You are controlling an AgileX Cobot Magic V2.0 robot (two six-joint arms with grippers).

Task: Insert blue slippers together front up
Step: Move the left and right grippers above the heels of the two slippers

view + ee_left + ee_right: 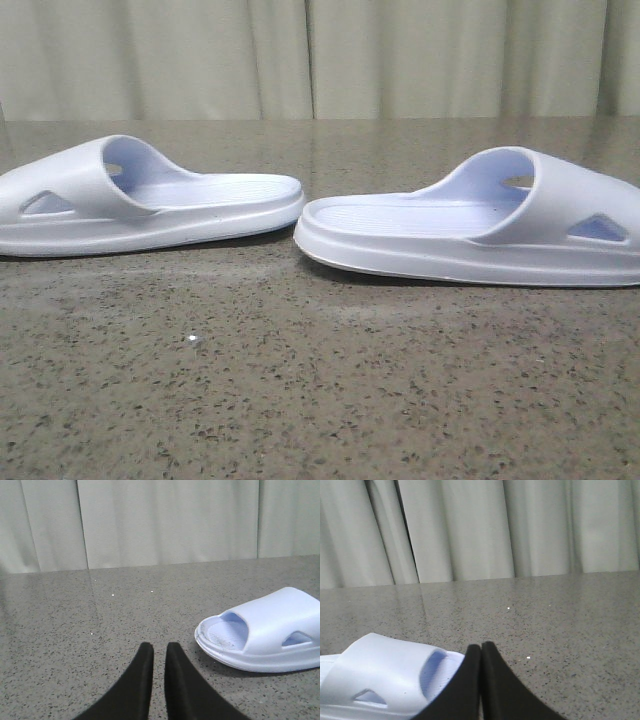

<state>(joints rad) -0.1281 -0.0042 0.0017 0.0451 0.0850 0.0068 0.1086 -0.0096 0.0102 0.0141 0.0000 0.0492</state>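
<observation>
We see both blue slippers flat on the surface [300, 380], heels nearly meeting mid-frame: left slipper [140, 200], right slipper [480, 225]. Left gripper [159, 652] nearly closed; right gripper [481, 650] pressed together, seemingly nearer its slipper, lower left.

Narrow gap between the slippers' [150, 200] [480, 225] heels; bare table [300, 380] in front

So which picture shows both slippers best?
The front view: the left slipper and right slipper both lie flat, heels nearly meeting. The left wrist view shows one slipper only, cut off at the edge. The right wrist view shows one, partly behind the fingers.
</observation>
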